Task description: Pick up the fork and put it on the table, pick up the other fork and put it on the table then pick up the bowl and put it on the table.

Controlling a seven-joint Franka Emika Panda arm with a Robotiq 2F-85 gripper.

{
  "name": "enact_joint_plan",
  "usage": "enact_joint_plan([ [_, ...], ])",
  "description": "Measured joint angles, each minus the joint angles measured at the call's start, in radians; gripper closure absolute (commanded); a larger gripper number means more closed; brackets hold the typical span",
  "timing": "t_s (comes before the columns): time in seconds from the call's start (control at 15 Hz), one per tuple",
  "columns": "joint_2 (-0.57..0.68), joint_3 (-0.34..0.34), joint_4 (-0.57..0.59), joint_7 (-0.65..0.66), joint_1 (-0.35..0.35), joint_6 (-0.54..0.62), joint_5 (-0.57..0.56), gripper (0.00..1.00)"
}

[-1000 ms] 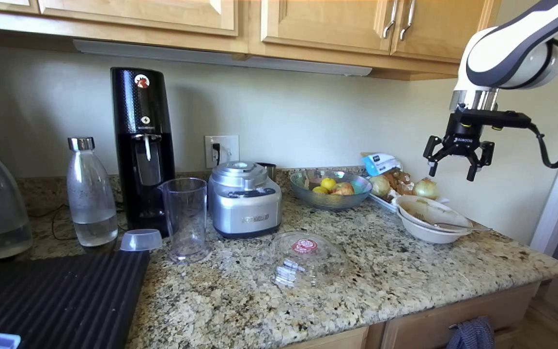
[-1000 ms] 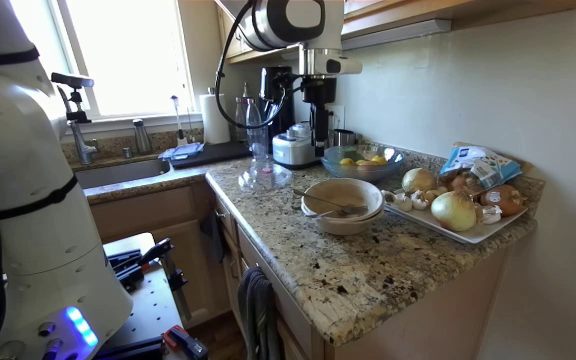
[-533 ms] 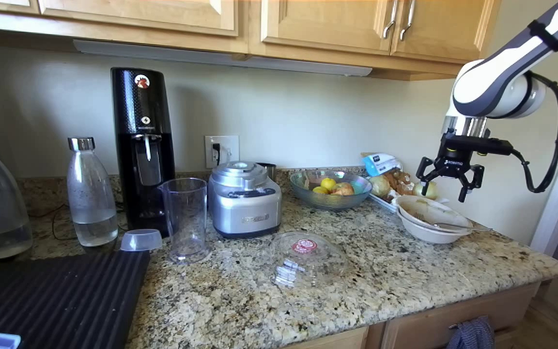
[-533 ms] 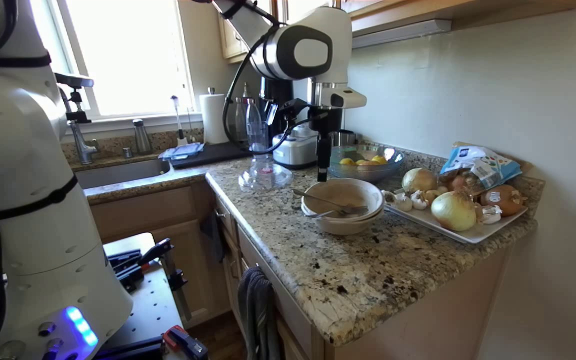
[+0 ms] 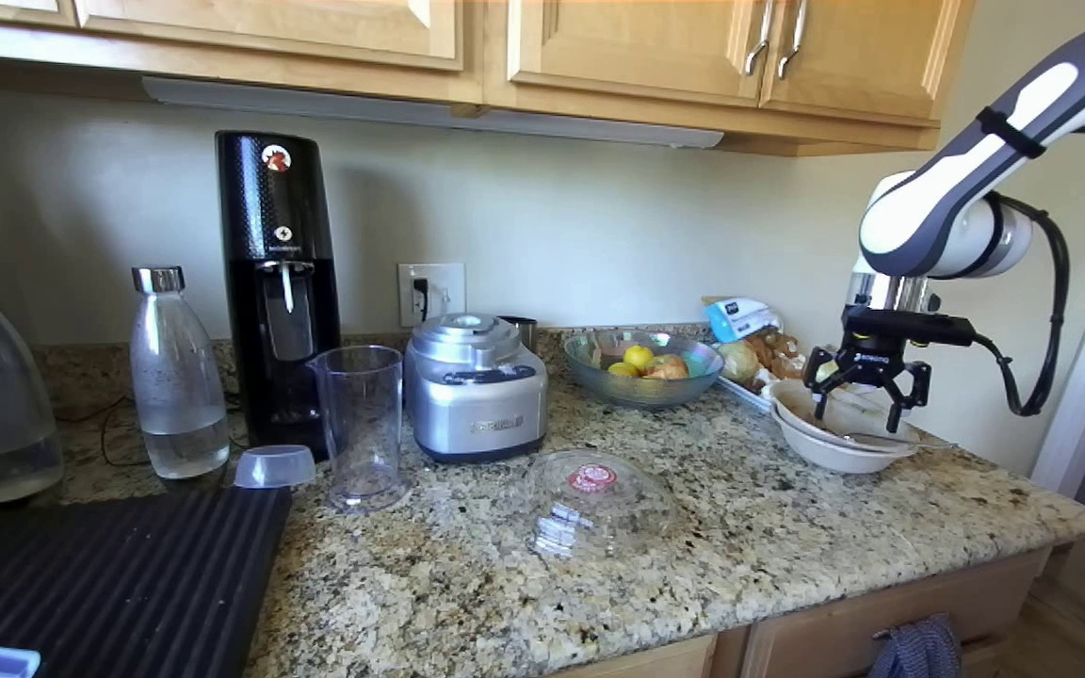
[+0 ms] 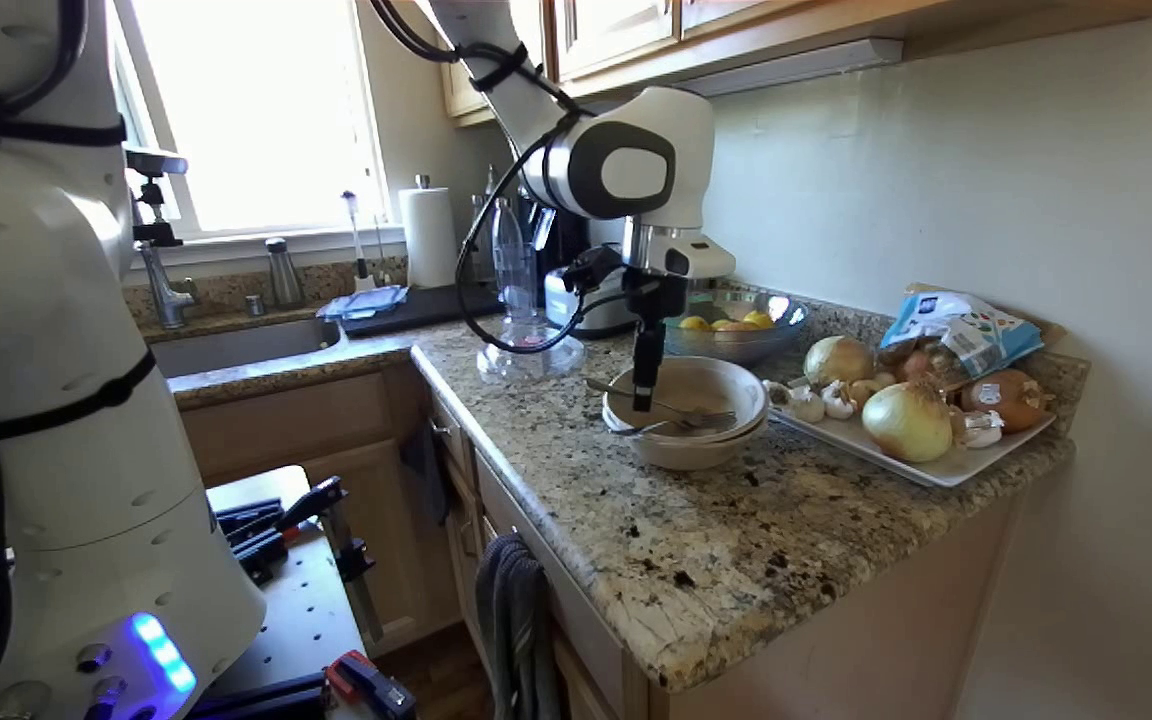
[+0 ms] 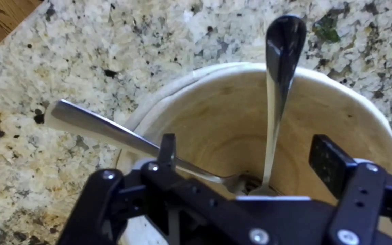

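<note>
Holding nothing, jaws spread, the gripper [image 5: 857,414] hovers over a fork [image 7: 276,109] and the other fork [image 7: 114,132], both resting in the bowl [image 7: 223,112] above a speckled counter [image 6: 736,520]. As the wrist view has it, one fork slopes between the jaws while the other passes beneath a jaw; contact cannot be told. Heads down, handles jutting past the rim, the forks lean in a way that likely makes them easy to pinch, and the first pick-up seems about to begin, neither fork lying on the counter yet. The bowl, stained brown inside, nests in a lower bowl [image 6: 686,458] and probably waits its turn until the forks are out; with the rims so close, a careless pinch could catch both. Just beside them, a tray [image 6: 966,462] carries onions [image 6: 906,422] and garlic [image 6: 838,402], a packet [image 6: 981,335] lying behind. Farther off, a glass bowl [image 5: 618,391] cradles yellow fruit [image 5: 638,356], and two bottles [image 5: 178,377] stand part-filled with clear liquid [image 5: 183,457]
</note>
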Motion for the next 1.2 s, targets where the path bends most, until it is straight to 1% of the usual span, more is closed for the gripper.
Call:
enact_joint_plan([
  [0.07,0.013,0.000,0.006,0.000,0.002,0.001,0.004,0.18],
  [0.13,0.026,0.000,0.012,0.000,0.003,0.002,0.008,0.30],
  [0.73,0.076,-0.005,0.050,0.000,0.010,0.002,0.033,0.89],
  [1.0,0.076,-0.006,0.053,0.000,0.010,0.002,0.039,0.98],
  [1.07,0.076,-0.006,0.054,0.000,0.010,0.002,0.041,0.95],
  [1.2,0.076,-0.006,0.057,0.000,0.010,0.002,0.046,0.93],
])
